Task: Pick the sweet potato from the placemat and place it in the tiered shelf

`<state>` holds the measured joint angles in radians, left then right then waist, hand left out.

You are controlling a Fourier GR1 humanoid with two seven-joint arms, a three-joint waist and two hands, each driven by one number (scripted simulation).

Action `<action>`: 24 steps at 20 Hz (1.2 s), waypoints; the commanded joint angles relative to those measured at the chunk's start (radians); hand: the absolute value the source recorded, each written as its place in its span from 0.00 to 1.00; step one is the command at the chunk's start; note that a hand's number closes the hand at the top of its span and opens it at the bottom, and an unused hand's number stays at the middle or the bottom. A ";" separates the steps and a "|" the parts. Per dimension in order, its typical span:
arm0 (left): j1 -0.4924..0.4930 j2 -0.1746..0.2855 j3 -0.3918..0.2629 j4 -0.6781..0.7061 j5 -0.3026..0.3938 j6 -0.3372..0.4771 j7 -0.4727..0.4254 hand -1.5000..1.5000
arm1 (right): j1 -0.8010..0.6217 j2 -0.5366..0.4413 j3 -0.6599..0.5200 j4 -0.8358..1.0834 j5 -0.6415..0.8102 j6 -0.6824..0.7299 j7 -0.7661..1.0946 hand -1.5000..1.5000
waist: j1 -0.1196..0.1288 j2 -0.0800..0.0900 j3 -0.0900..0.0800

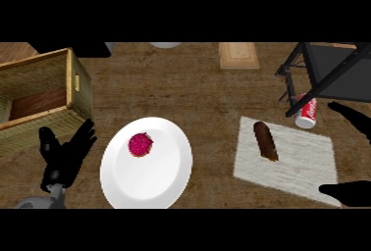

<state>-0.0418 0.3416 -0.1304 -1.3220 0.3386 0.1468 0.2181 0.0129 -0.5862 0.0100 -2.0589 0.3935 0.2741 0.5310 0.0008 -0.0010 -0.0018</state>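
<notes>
Wicker basket (36,73) sits far left, black tiered shelf (337,61) far right. White plate (152,181) near centre. Placemat (297,166) is right of it, with the sweet potato (266,141) lying on its far-left part. Left hand (66,153) rests near left, fingers straight; right hand (354,120) is spread wide at the mat's right edge.

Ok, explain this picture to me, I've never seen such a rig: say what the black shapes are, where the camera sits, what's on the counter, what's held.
There is one view, taken from the robot's head, looking steeply down at a kitchen counter. The black shapes are its hands. The left hand rests open at lower left, and the right hand shows open at the right edge. Neither holds anything. A sweet potato lies on a placemat. To its left, a white plate carries a pink food item. A red can lies by the black tiered shelf, and a basket stands at left.
</notes>
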 commanded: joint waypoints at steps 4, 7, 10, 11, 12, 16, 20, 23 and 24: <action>-0.012 -0.011 -0.005 -0.020 -0.023 0.005 0.028 0.50 | -0.192 0.104 0.246 -0.003 0.202 0.076 0.398 0.00 | 0.015 0.001 0.001; 0.011 -0.028 -0.006 -0.022 -0.031 0.003 0.005 0.50 | -0.291 0.216 0.344 0.108 0.337 0.025 0.477 0.00 | 0.021 0.002 0.001; -0.051 -0.031 0.007 0.055 -0.035 -0.025 -0.015 0.50 | -0.375 0.281 0.401 0.229 0.448 0.017 0.549 0.00 | 0.019 0.004 0.000; -0.013 0.000 0.027 0.013 -0.015 -0.042 0.013 0.50 | -0.382 0.294 0.394 0.243 0.461 0.022 0.557 0.00 | 0.018 0.002 0.001; 0.002 -0.020 0.025 0.016 -0.031 -0.019 -0.016 0.50 | -0.396 0.305 0.392 0.302 0.480 0.014 0.539 0.00 | 0.018 0.003 0.001; -0.005 -0.010 0.041 -0.010 -0.025 -0.042 0.019 0.50 | -0.405 0.374 0.384 0.393 0.520 0.021 0.555 0.00 | 0.010 0.002 0.002; -0.041 -0.033 0.044 -0.006 -0.042 -0.011 0.061 0.50 | -0.360 0.392 0.412 0.409 0.558 0.053 0.554 0.00 | 0.001 0.001 0.002; 0.024 -0.072 0.005 -0.068 -0.076 0.016 0.053 0.50 | -0.400 0.430 0.397 0.509 0.590 0.043 0.539 0.00 | 0.007 0.000 0.002; -0.051 -0.059 0.044 0.056 -0.066 -0.023 -0.002 0.50 | -0.378 0.436 0.427 0.504 0.613 0.065 0.572 0.00 | -0.001 0.002 0.001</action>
<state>-0.0625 0.2964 -0.0962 -1.3081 0.2853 0.1282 0.2356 -0.3725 -0.2003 0.3908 -1.5943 0.9448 0.2985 0.9939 0.0058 0.0006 -0.0004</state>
